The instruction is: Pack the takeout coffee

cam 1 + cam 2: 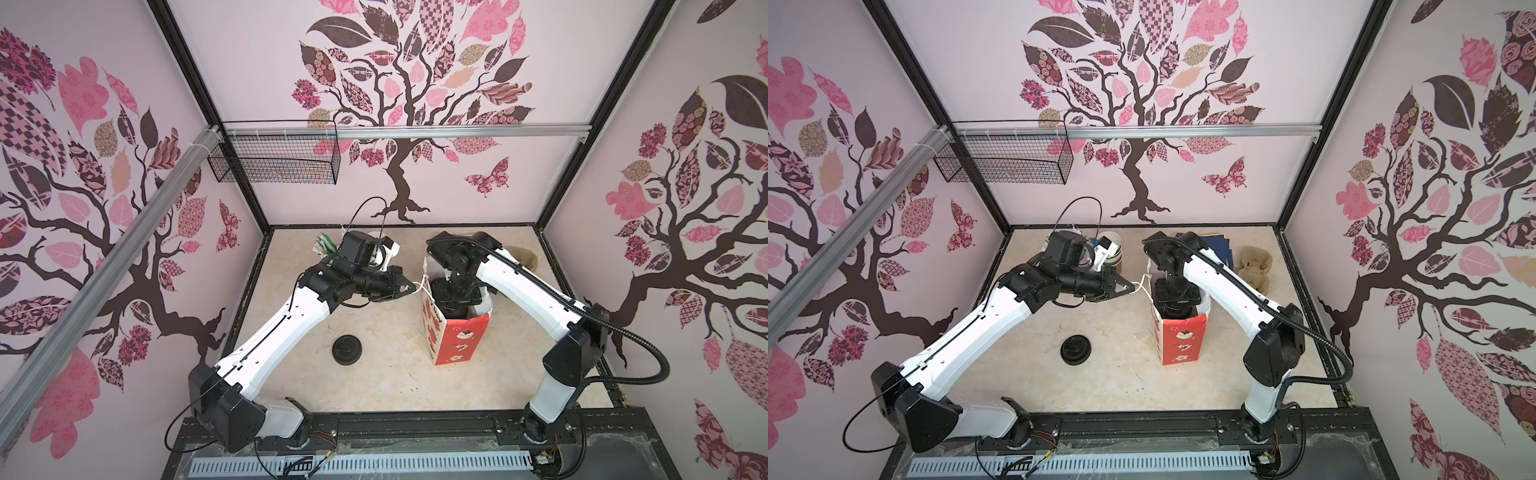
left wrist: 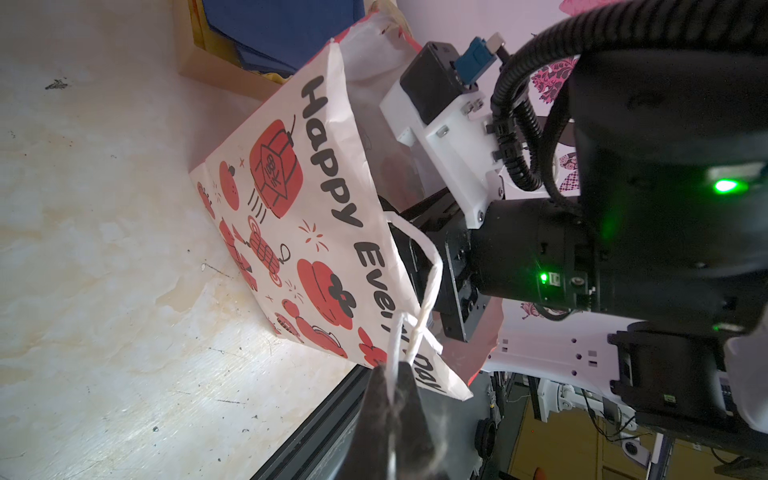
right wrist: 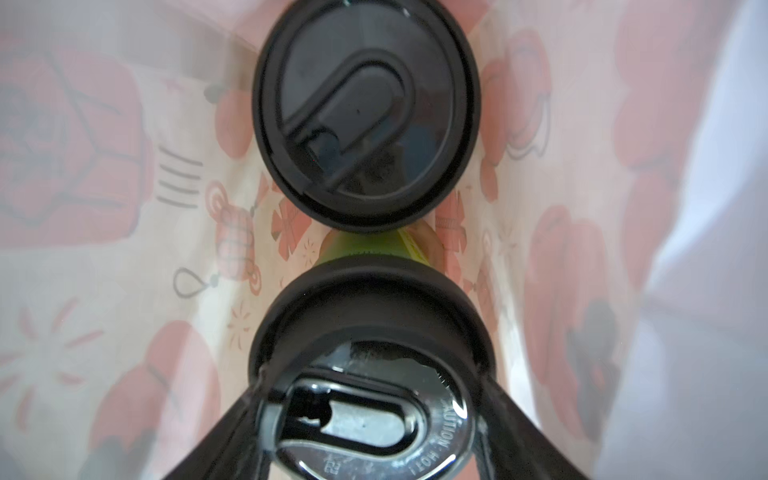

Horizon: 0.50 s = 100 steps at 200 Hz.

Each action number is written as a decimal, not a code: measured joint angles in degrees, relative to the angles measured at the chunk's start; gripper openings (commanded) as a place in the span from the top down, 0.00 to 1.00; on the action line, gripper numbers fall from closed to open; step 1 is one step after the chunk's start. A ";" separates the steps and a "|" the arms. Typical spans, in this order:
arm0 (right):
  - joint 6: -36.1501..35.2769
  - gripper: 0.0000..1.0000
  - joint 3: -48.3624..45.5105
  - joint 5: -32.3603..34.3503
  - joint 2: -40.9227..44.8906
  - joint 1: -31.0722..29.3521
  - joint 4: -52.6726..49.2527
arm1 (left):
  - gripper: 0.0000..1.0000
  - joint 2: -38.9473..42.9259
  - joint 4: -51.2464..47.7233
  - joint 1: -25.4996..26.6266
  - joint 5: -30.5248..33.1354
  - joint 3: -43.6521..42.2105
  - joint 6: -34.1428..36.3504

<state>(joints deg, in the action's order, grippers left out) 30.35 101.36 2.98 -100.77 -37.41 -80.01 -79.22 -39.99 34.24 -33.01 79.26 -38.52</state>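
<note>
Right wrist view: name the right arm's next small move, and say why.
Probably open the right gripper and let go: its fingers clasp the second cup by its lid, deep inside the paper bag beside the first cup, while the left gripper pinches the handle. Whether the cup rests on the bottom is hidden.

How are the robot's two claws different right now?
The left claw is pinched shut on the paper bag's white string handle; the right claw is spread wide around a lidded coffee cup. The left claw is outside the bag; the right claw reaches down inside it, beside a second lidded cup. Both are black and both are at the same bag.
</note>
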 measured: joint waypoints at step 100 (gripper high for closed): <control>-0.37 0.31 -5.25 -1.73 0.13 0.00 2.08 | 1.00 0.00 0.00 0.00 0.50 0.00 -0.02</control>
<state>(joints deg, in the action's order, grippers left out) 29.98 96.12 1.26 -100.64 -37.41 -77.93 -79.22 -39.99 34.24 -32.51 79.26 -38.54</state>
